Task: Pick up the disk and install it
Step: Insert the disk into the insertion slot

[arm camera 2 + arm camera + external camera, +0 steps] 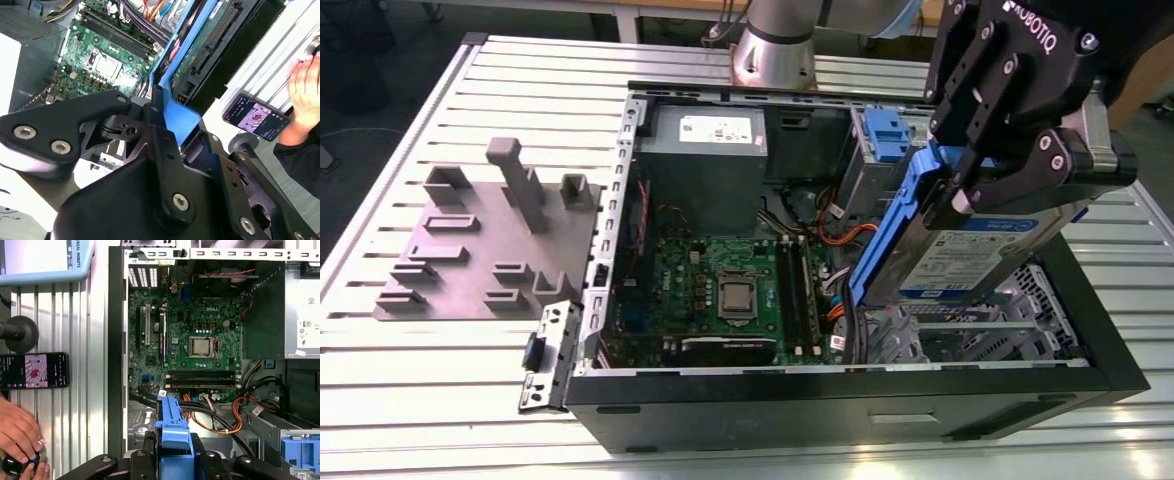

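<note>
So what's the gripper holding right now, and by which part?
The flat silver metal hard drive in its blue plastic carrier frame. The gripper clamps its upper end, across the frame, above the open black computer case.

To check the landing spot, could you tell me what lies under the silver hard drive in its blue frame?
A perforated grey metal drive cage in the open black computer case. The silver hard drive, clamped in the black gripper, hides the bay directly beneath it.
</note>
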